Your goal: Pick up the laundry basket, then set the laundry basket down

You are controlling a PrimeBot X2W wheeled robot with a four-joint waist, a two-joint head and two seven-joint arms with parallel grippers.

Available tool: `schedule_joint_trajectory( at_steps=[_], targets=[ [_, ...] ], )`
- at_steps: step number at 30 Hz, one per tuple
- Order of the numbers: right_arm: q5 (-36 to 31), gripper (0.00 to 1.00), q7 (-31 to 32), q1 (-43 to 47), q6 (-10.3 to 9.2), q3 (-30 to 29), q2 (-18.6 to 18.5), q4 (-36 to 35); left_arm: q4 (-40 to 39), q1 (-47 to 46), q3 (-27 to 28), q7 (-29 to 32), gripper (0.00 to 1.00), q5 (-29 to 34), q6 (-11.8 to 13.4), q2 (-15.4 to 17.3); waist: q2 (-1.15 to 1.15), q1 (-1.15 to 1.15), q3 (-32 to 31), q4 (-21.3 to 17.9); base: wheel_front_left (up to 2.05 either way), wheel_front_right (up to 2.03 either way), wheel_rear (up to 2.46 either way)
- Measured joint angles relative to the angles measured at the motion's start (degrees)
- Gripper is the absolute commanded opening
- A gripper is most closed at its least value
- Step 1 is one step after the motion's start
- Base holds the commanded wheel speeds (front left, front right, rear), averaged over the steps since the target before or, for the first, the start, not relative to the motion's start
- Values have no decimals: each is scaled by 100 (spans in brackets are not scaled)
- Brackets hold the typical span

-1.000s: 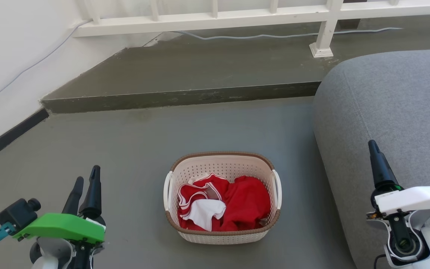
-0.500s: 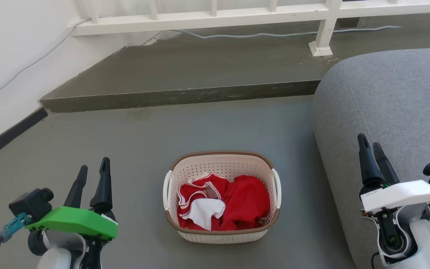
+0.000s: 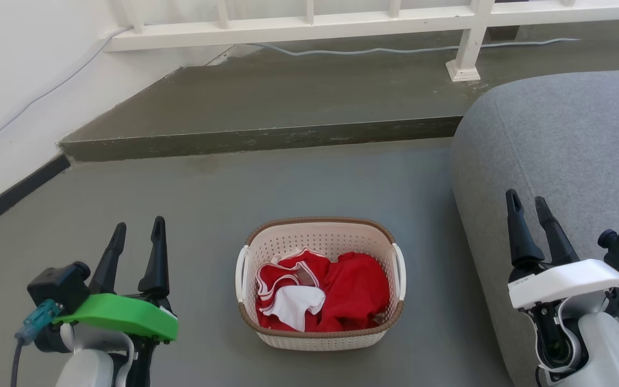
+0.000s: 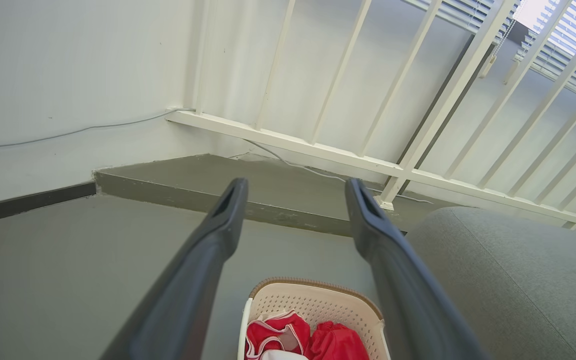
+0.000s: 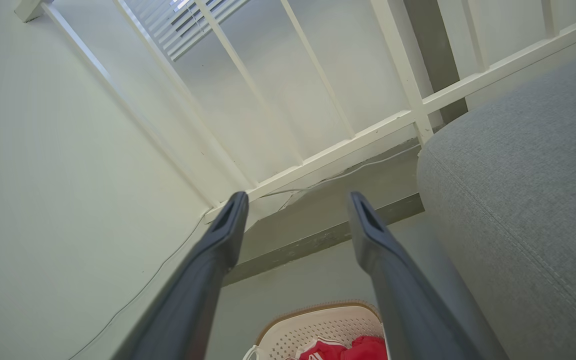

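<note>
Both end effectors are reaching farther forward than one second earlier. Left end effector (image 3: 139, 223) and right end effector (image 3: 527, 196) are hovering wide and empty, fingers pointing forward, flanking the small cream-white perforated plastic laundry basket (image 3: 315, 242) resting on the grey floor (image 3: 207, 204). You should be lowering both evenly toward its white loop handles (image 3: 241, 269).
</note>
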Motion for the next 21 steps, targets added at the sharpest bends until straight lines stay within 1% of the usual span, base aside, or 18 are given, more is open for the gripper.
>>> schedule_joint_trajectory(
  at_steps=[6,8,19,21],
  targets=[
    [-448,100,-120,-47,1,40,15,-43,-33,-15,-21,-119,100,480,-1,-57,0,0,7,-9,0,0,0],
    [-516,100,-151,-63,1,46,15,-46,-38,-24,-25,-137,100,553,-1,-64,0,0,10,-11,0,0,0],
    [-1412,100,-372,-90,7,99,16,-137,-131,-127,-44,-358,100,1495,-8,-76,0,0,34,-43,0,0,0],
    [-1485,100,-387,-92,10,99,19,-141,-145,-136,-46,-369,100,1545,-9,-79,0,0,36,-46,0,0,0]
  ],
)
